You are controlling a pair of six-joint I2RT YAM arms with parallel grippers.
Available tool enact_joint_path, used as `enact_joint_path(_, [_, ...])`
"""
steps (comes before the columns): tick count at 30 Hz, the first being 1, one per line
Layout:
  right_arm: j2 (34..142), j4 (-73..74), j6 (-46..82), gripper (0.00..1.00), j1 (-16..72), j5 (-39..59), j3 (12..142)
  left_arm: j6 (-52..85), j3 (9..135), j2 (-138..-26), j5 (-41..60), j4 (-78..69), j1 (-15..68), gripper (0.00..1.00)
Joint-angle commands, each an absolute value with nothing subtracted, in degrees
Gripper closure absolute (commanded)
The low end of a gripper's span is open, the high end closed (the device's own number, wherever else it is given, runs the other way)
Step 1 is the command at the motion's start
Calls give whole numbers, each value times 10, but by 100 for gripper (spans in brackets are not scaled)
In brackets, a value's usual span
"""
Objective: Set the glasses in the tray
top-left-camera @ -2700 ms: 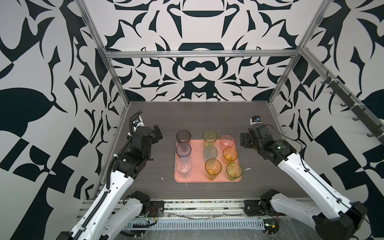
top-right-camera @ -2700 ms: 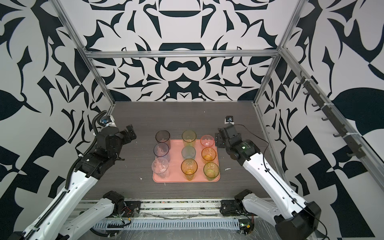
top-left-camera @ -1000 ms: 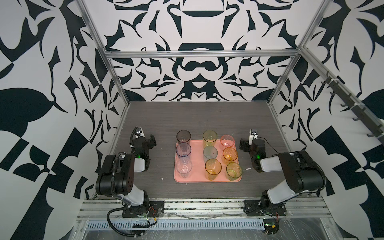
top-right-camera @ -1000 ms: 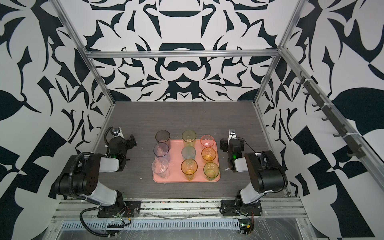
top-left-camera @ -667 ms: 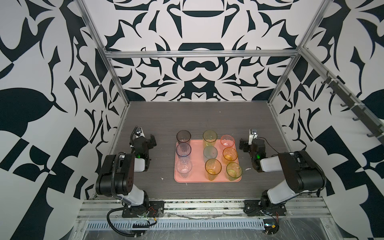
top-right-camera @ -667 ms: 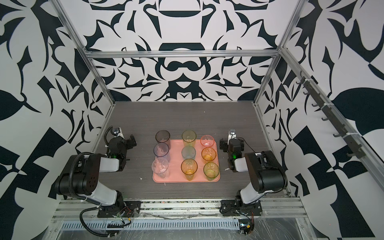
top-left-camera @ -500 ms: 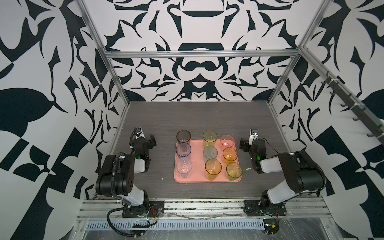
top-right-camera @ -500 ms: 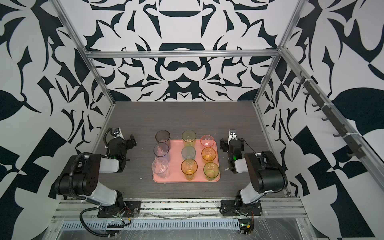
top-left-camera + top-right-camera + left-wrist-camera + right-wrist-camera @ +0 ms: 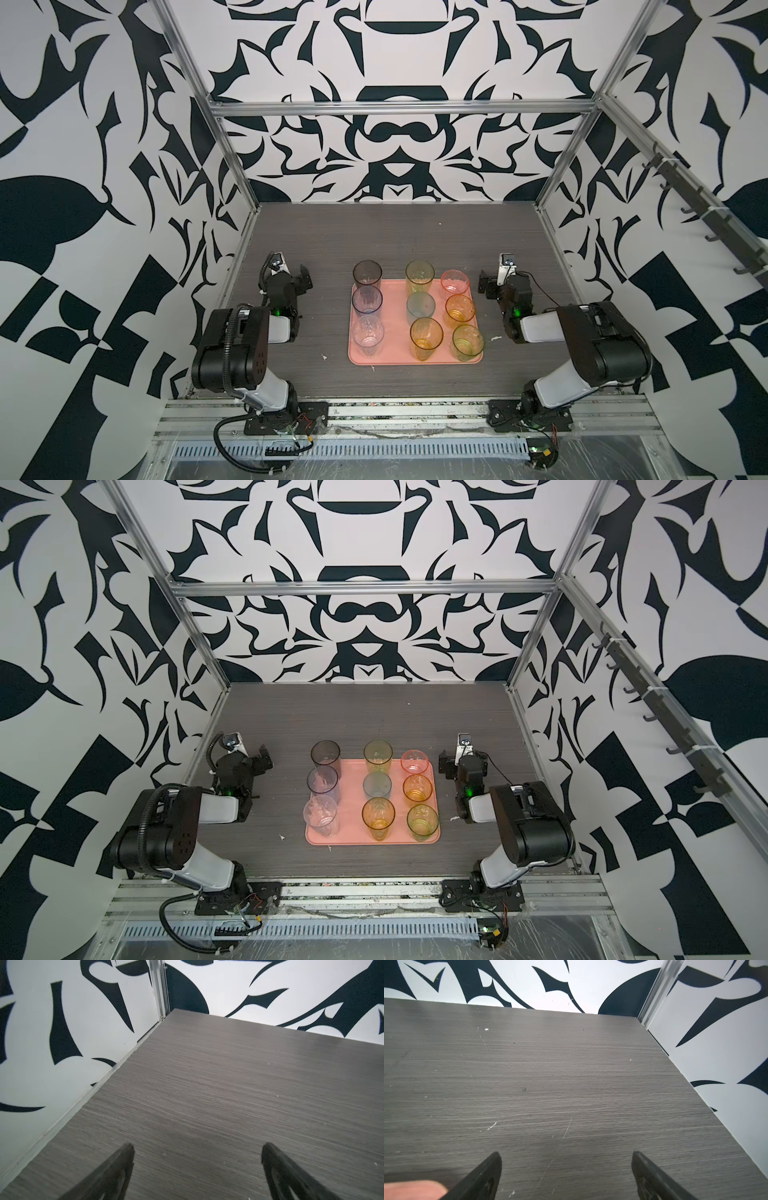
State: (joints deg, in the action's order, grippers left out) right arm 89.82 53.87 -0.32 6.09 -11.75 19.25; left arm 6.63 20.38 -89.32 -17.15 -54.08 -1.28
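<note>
on the flat pink tray [image 9: 395, 326], translucent tapered glasses [image 9: 426, 338] stand upright.

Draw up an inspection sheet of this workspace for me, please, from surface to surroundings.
Surface: dark wood-grain table, finely scratched.
Job's things: nine glasses upright on the pink tray. The smoky grey glass is at the far left corner with its base inside the rim.
Clutter: a few white specks beside the tray.
Grippers: left gripper and right gripper open, empty, either side of the tray, not touching it.
Cables: black hose on the left arm; thin wire at the right wrist.
Surroundings: patterned walls, aluminium frame, hook rail.
</note>
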Motion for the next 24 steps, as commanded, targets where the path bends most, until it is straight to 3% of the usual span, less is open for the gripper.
enact_joint_path(1, [890,530,-9,0,60,-116,199,72,205,-889,-179,-540,-16,1])
enact_joint_path(10, [888,650,-5,0,60,-122,133,80,177,-884,-197,-588,-16,1])
enact_joint_path(16, [889,522,3,0,60,-145,201,80,204,-889,-198,-540,-15,0])
enact_joint_path(24, [892,529,2,0,60,-141,200,80,207,-889,-199,-538,-15,0])
